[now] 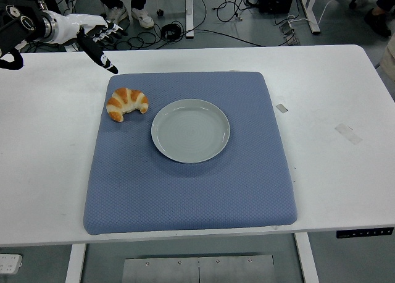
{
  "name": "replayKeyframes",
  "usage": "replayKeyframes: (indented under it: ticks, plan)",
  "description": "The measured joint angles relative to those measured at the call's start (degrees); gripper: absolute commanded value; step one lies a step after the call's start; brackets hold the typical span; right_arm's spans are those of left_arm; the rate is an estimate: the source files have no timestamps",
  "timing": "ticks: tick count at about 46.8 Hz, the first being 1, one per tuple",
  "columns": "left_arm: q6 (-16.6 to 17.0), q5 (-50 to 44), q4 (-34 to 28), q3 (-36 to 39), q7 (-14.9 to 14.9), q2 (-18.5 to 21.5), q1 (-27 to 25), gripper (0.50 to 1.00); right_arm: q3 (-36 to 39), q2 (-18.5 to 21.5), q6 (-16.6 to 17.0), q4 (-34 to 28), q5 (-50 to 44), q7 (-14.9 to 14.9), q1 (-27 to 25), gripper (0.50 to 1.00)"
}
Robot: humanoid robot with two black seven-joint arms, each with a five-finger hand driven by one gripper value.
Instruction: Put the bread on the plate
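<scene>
One croissant (127,103), the bread named in the task, lies on the blue mat (185,196) near its far left corner, just beside the grey plate (191,131) but not touching it, with its open curve facing the near side. From my left hand (92,38) it sits below and slightly to the right of the fingertips, nearer me and apart from them; nothing is in contact with it. I judge the piece light, soft and flaky, liable to crush or shed if pinched hard, and not slippery. The thick middle of the arc looks the soundest place to take hold, with thumb on one flank and fingers on the other; the two thin horns would likely bend or tear. The plate lies beyond the bread to the right of my fingers, empty, so the carry should be short. My left hand hovers over the white table (333,85) at the mat's far left corner, fingers extended and loosely spread, holding nothing, one dark fingertip pointing down toward the mat edge. My right hand does not show. Cables (216,11) and a person's shoes (129,12) are visible on the floor past the table's far edge.
</scene>
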Motion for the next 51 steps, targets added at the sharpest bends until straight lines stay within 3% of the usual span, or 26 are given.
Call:
replayKeyframes:
  ticks: [9,24,30,51]
  plan:
    - [-0.1,0.4,-0.4,1.0,1.9,-0.8,0.3,0.937,0.0,0.0,0.0,0.0,0.0,0.0,0.0,1.000]
    - [0.0,0.8,-0.8,6.0,1.8,-3.9,2.2,0.931,0.0,0.0,0.0,0.0,0.0,0.0,0.0,1.000]
    - [0.3,0.8,-0.9,6.0,1.8,-5.2,2.9,0.905,0.0,0.0,0.0,0.0,0.0,0.0,0.0,1.000]
    - [2.8,0.7,-0.7,5.7,1.8,-5.3,5.3,0.857,0.0,0.0,0.0,0.0,0.0,0.0,0.0,1.000]
